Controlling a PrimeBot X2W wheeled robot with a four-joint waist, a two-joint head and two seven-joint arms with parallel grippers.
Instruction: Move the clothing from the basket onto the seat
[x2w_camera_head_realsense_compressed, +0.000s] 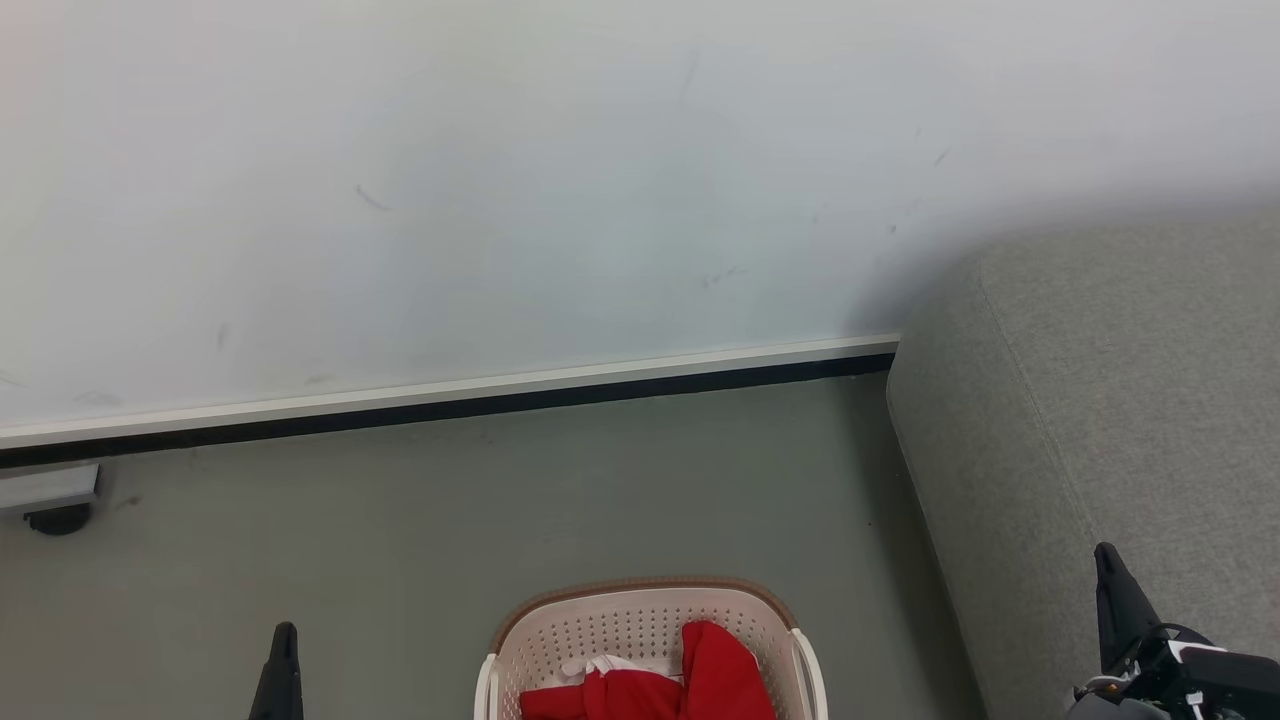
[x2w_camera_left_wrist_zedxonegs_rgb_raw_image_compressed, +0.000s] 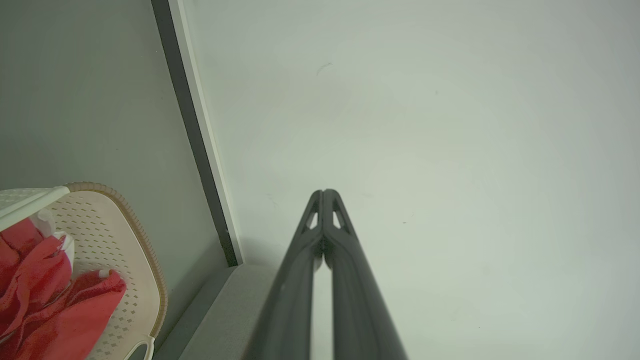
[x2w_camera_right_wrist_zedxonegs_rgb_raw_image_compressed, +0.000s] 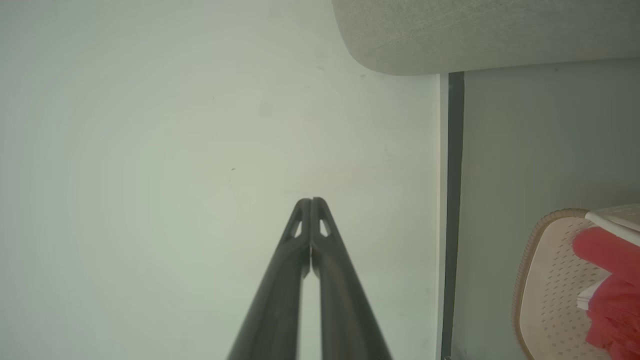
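- Where the left gripper (x2w_camera_left_wrist_zedxonegs_rgb_raw_image_compressed: 324, 195) rises from the bottom of its wrist view, the two dark fingers meet at the tips: closed, fingertip against fingertip.
- In the head view it shows as one dark point at the lower left, above the grey floor (x2w_camera_head_realsense_compressed: 400, 540) and left of the basket (x2w_camera_head_realsense_compressed: 650, 588), apart from it.
- Right gripper (x2w_camera_right_wrist_zedxonegs_rgb_raw_image_compressed: 311, 202): closed as well, the tips pressed together, with a thin slit further down the fingers.
- In the head view it stands at the lower right, pointing up, in front of the seat (x2w_camera_head_realsense_compressed: 1150, 400). Contact with the fabric: none.
- Both grippers point toward the pale wall (x2w_camera_head_realsense_compressed: 500, 200).
- The basket sits on the floor at the bottom centre, between the two grippers. It is cream and perforated, with a brown band on the far rim. Its near half is cut off by the frame edge.
- The red clothing (x2w_camera_head_realsense_compressed: 715, 670) lies bunched inside the basket, and one fold stands up toward the far wall. A white piece (x2w_camera_head_realsense_compressed: 610, 665) lies against it on the left.
- The seat is light grey woven fabric with a rounded corner and one seam line. It fills the right side, to the right of the basket with a strip of floor between them.
- A white baseboard (x2w_camera_head_realsense_compressed: 500, 385) with a dark line beneath it runs along the foot of the wall and ends at the seat's corner.
- A small grey fixture on a black foot (x2w_camera_head_realsense_compressed: 55, 495) sits at the far left, by the baseboard.
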